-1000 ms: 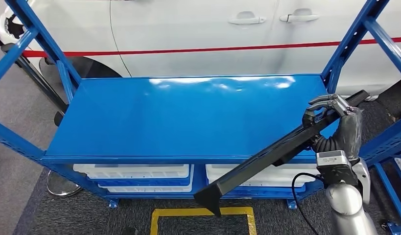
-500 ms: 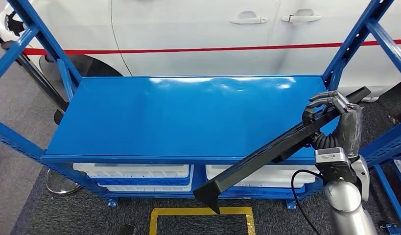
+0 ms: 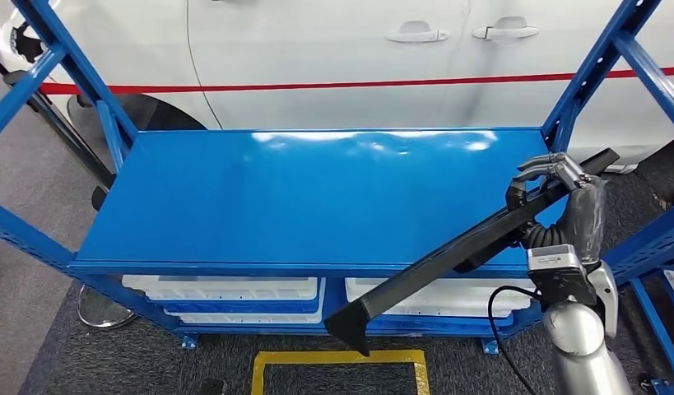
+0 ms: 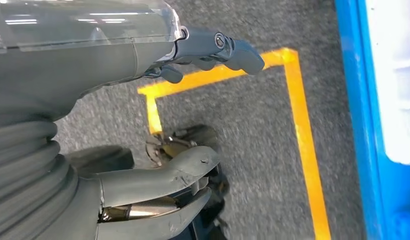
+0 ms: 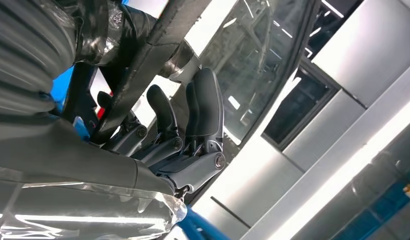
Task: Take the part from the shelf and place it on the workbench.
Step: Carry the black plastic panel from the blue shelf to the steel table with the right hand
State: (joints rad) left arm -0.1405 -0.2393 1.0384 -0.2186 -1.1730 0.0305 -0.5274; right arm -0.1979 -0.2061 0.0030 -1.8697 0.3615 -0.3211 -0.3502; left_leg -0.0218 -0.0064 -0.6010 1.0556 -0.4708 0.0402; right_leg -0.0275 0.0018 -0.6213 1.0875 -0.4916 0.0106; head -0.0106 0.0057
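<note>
Shelf (image 3: pixel 317 197): blue steel rack, top deck bare and glossy; white car (image 3: pixel 358 49) just behind it.

Part (image 3: pixel 448 259): long black trim strip, off the deck, slanting from beyond the shelf's right rear corner down past the front edge, its low end hanging over the floor.

Right hand (image 3: pixel 564 202): fingers wrapped around the part near its upper end. You carry it well off-centre, so keep the wrist firm and swing slowly; the long free end could clip an upright.

Left hand (image 4: pixel 157 125): hanging over the floor's yellow tape (image 4: pixel 303 125), fingers loosely curled, holding nothing.
</note>
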